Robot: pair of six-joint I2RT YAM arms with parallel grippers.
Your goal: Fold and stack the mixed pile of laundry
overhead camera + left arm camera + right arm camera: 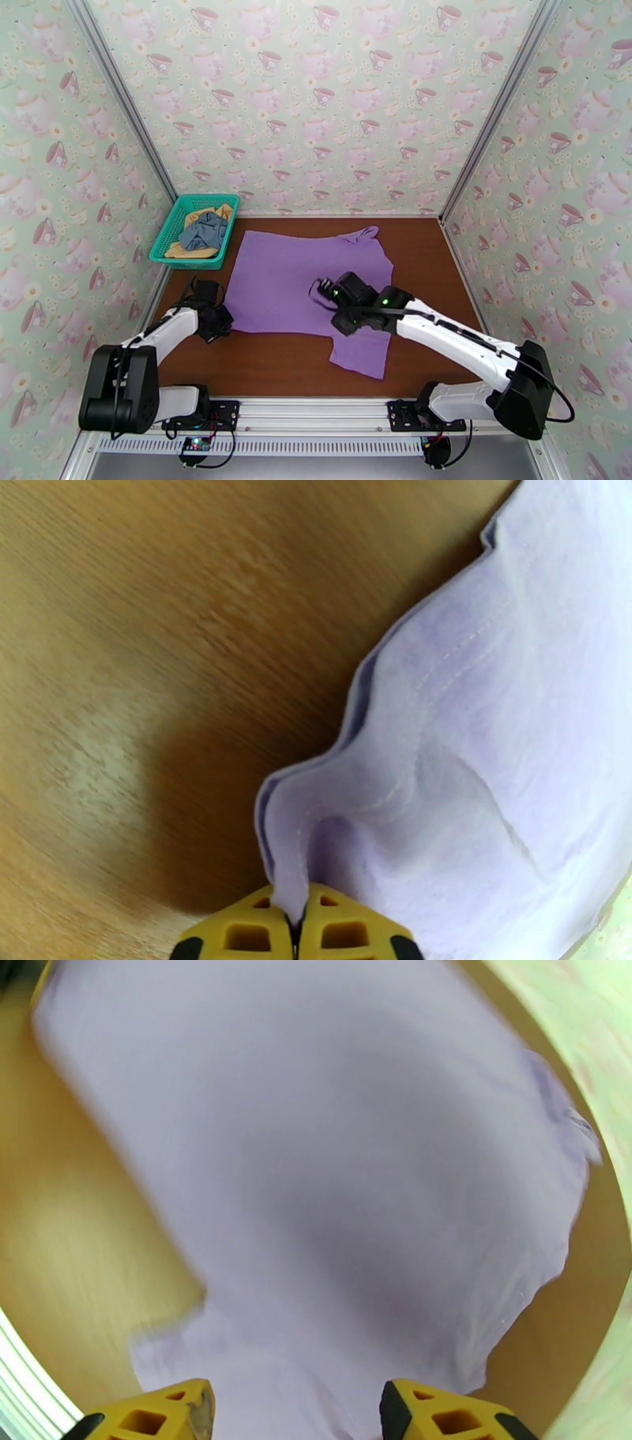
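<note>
Left claw [295, 922] is pinched tight on the near-left hem of the purple T-shirt [276, 276], spread across the worktop [261, 363], likely to start a fold; right claw [292, 1414] gapes over its near-right part, gripping nothing

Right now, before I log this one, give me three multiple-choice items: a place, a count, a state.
1. Where does the grey-blue piece lie? A on a shelf; B on a chair; C in the teal basket.
2. How many garments are in the basket? A one; B two; C three.
3. The left fingers are: A shut on an edge of the purple T-shirt; B open; C shut on nothing.
C, it lies inside the mesh walls; B, the grey-blue piece and the mustard-yellow piece; A, the left wrist view shows cloth pinched between them.
</note>
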